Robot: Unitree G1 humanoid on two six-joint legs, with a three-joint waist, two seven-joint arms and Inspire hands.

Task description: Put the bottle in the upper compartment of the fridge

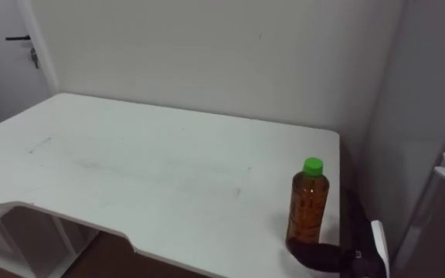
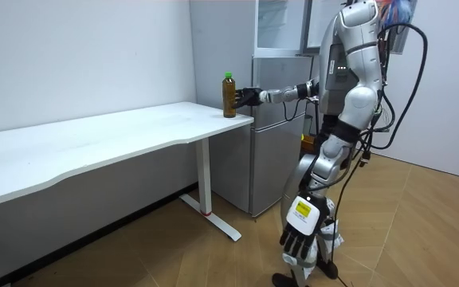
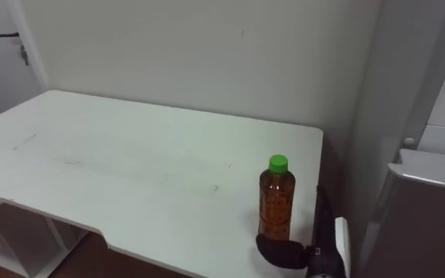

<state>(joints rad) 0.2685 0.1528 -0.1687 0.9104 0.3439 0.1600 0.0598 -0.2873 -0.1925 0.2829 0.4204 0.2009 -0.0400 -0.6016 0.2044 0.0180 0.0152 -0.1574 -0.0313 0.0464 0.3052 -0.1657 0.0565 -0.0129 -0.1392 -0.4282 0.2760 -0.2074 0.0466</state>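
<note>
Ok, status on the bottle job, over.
Right robot hand at bottle, not yet gripping. Left robot hand hangs open. Bottle upright at table corner, fridge beside.

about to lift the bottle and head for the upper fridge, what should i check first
1. The bottle stands upright on the table with its green cap on: ok.
2. The right hand is curled round the bottle: not yet, it is still open beside the bottle.
3. Nothing stands close beside the bottle to knock over: ok.
4. The upper fridge door is open: cannot tell.
5. The left hand is free for the door: ok, it hangs open by the leg.
</note>
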